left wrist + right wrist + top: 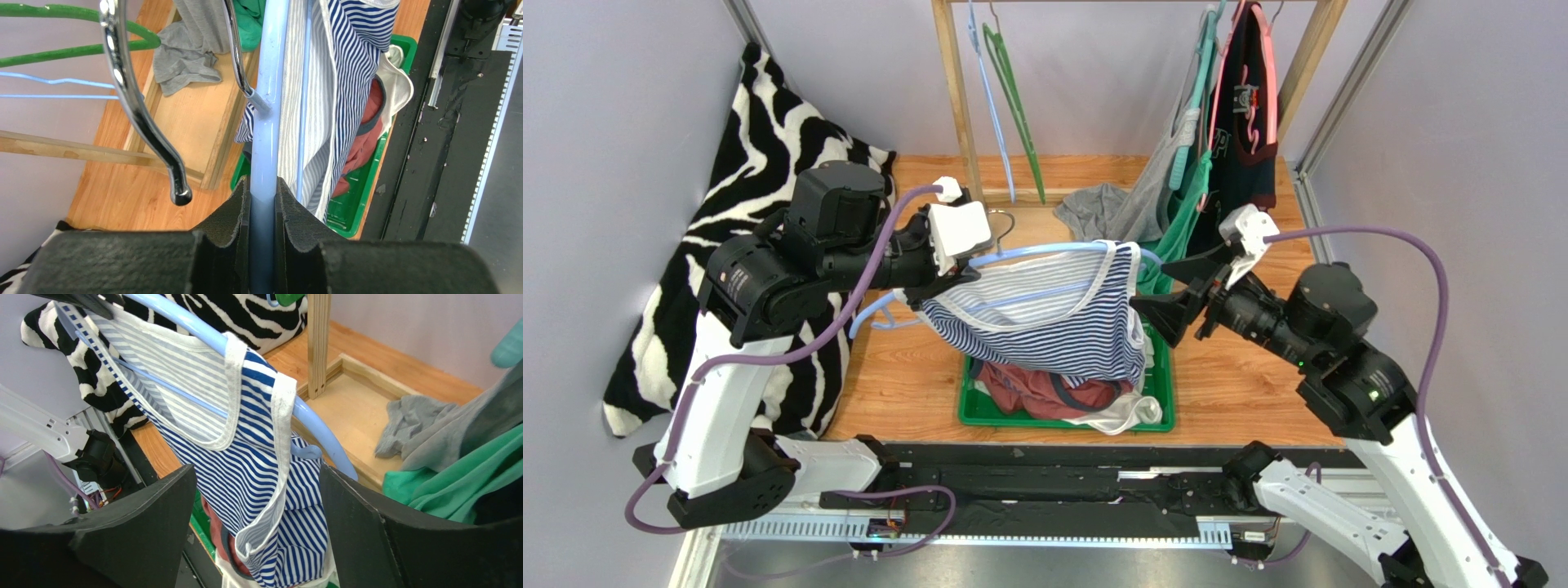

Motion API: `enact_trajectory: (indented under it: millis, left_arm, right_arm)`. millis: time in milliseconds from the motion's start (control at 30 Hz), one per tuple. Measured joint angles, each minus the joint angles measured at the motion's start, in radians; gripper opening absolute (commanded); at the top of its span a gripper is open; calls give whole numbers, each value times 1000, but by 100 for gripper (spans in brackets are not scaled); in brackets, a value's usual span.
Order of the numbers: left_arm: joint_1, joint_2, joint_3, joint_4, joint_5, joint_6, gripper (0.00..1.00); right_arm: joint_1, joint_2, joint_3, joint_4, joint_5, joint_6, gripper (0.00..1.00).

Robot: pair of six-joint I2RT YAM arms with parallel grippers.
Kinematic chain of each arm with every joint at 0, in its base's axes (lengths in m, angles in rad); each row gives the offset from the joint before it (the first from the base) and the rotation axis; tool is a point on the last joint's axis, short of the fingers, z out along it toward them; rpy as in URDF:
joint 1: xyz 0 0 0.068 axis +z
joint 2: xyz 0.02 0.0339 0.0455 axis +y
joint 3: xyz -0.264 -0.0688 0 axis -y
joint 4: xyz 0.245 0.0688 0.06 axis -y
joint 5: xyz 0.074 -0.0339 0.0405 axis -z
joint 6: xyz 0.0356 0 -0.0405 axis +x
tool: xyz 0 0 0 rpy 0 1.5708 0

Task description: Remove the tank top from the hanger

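A blue-and-white striped tank top [1063,321] hangs on a light blue hanger [1038,254] held level above the green bin. My left gripper [955,263] is shut on the hanger's left arm; in the left wrist view the blue bar [265,153] runs between the closed pads [236,223], with the chrome hook [138,104] beside it. My right gripper [1167,306] is open at the top's right side. In the right wrist view the striped top [258,471] hangs between the spread fingers [153,533], one strap still over the hanger [307,419].
A green bin [983,414] under the top holds red and white clothes. A wooden rack [955,98] at the back carries green and blue empty hangers [1014,110] and hanging garments [1222,123]. A grey cloth [1093,208] lies on the rack base. A zebra-print cloth [756,184] lies left.
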Motion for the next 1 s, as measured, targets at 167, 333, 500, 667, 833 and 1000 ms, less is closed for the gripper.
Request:
enact_trajectory:
  millis: [167,333,500,667,833,1000]
  left_arm:
    - [0,0,0,-2,4,0,0]
    - [3,0,0,-2,0,0,0]
    - [6,0,0,-2,-2,0,0]
    - [10,0,2,-3,-10,-2,0]
    - [10,-1,2,-3,-6,-7,0]
    - [11,-2,5,-6,0,-9,0]
  right_arm:
    - [0,55,-7,57,7,61,73]
    - [0,81,-7,111,15,104,70]
    - [0,108,-7,143,13,132,63]
    - [-1,146,-7,182,-4,167,52]
    - [-1,180,-7,211,-42,204,40]
    - [-5,193,-7,229,-68,229,10]
